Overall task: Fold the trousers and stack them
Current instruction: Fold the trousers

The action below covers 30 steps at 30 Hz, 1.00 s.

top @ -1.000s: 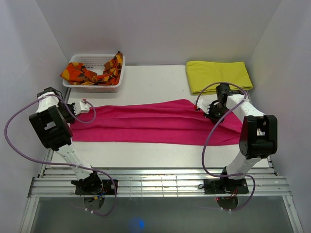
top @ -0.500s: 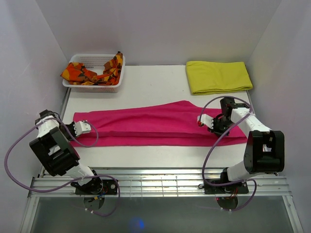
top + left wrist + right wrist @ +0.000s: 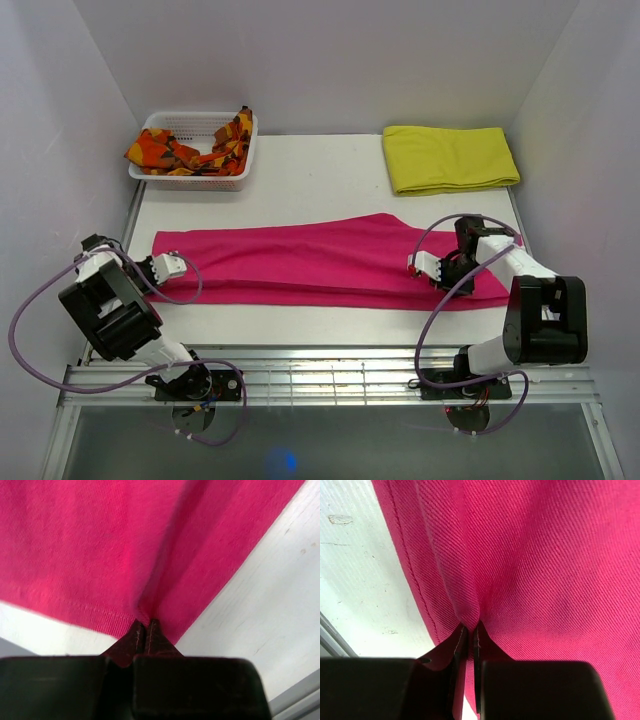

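Note:
The magenta-pink trousers (image 3: 310, 262) lie folded lengthwise in a long band across the middle of the table. My left gripper (image 3: 172, 266) is shut on the trousers' left end, where a pinch of the hem (image 3: 142, 617) rises between its fingers. My right gripper (image 3: 428, 268) is shut on the trousers' far edge towards the right end, with a fold of fabric (image 3: 470, 615) pinched between its fingers. Both grippers sit low at the cloth.
A white basket (image 3: 240, 150) holding an orange-and-red patterned cloth (image 3: 185, 150) stands at the back left. A folded yellow cloth (image 3: 450, 157) lies at the back right. White walls close in both sides. The table's metal rail (image 3: 320, 375) runs along the front.
Both grippers moved towards the table's front, drawing the trousers' far edge over; the pink band is now flatter. The left gripper came down at the left end.

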{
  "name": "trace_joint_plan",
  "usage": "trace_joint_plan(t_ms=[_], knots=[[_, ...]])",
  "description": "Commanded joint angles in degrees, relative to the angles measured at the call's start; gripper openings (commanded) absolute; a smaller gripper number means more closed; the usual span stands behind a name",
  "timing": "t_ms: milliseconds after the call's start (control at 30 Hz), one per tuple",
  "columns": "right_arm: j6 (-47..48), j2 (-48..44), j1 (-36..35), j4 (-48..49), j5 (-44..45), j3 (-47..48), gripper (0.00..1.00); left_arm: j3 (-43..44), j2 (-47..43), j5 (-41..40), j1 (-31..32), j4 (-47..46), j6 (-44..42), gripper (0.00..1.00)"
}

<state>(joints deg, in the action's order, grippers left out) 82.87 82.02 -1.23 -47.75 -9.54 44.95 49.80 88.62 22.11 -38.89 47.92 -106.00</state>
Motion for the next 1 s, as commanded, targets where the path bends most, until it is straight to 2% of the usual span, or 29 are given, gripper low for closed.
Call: trace_joint_plan(t_ms=[0, 233, 300, 333, 400, 433, 533, 700, 867, 967], knots=[[-1.13, 0.42, 0.27, 1.16, -0.30, 3.47, 0.08, 4.77, 0.15, 2.67, -1.97, 2.88, 0.17, 0.00], [-2.54, 1.65, 0.44, -0.94, -1.88, 9.89, 0.08, 12.76, -2.57, 6.54, -2.41, 7.80, -3.94, 0.00], [-2.63, 2.18, 0.53, -1.56, -2.06, 10.59, 0.08, 13.83, -2.40, 5.84, -2.41, 9.12, -5.10, 0.24], [-2.63, 2.36, 0.44, -1.65, -1.97, 10.77, 0.08, 14.35, -2.14, 5.75, -2.33, 9.21, -4.75, 0.31], [-2.54, 2.62, 0.44, -1.74, -1.36, 10.69, 0.08, 16.20, -0.91, 4.71, -2.41, 11.31, -5.88, 0.33], [-2.36, 2.71, 0.44, -1.65, -1.10, 10.60, 0.08, 16.64, -0.47, 4.18, -2.41, 12.36, -6.76, 0.29], [-1.92, 2.62, 0.44, -2.00, -0.57, 10.33, 0.08, 17.44, 0.24, 3.91, -2.41, 16.06, -9.75, 0.00], [-0.87, 1.13, 0.44, -3.05, -0.66, 7.97, 0.08, 11.66, -0.64, 2.15, -2.41, 15.98, -11.51, 0.00], [1.33, -0.63, 0.44, -0.61, 0.66, 1.82, 0.08, 7.42, -2.57, 3.11, -2.41, 13.78, -10.55, 0.35], [1.68, -0.63, 0.36, 1.16, 0.84, -0.91, 0.08, 4.70, -3.98, 3.55, -2.41, 12.91, -11.43, 0.39]])
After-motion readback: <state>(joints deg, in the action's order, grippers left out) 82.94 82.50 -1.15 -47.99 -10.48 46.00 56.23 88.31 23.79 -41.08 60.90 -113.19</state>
